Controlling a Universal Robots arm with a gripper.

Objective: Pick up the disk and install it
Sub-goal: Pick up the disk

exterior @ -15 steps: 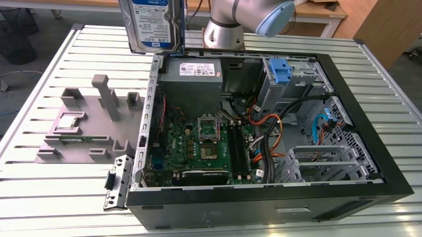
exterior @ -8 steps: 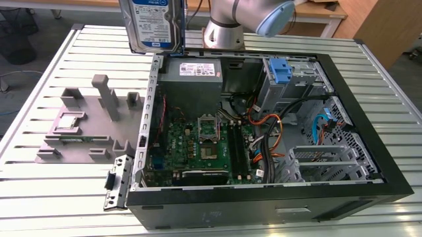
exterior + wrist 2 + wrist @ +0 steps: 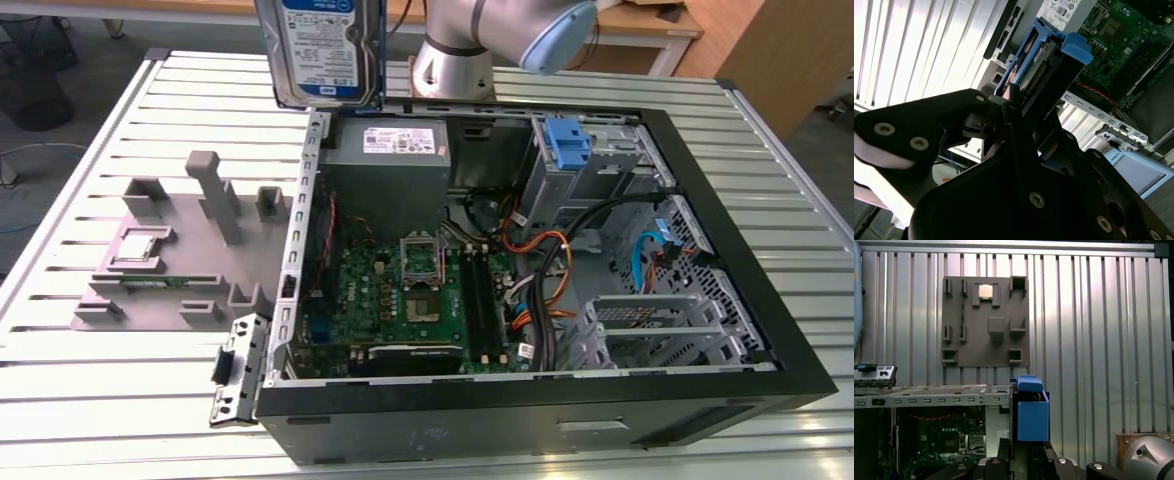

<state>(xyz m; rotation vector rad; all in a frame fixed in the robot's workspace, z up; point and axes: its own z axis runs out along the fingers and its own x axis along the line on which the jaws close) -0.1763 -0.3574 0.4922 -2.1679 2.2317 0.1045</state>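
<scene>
The black gripper [image 3: 1030,114] squeezes 1 flat silver disk in a blue plastic frame [image 3: 324,50] between its jaws. In the exterior view the disk hangs at 11 o'clock above 1 open black computer case [image 3: 754,300].

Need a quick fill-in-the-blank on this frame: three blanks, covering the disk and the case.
1. The silver metal hard drive in its blue plastic carrier is clamped in the ____, above the ribbed metal table.
2. The grey plastic fixture block lies on the exterior view's ____ of the open black computer case.
3. The green motherboard sits ____ the case.
Missing words: gripper; left; inside.
</scene>
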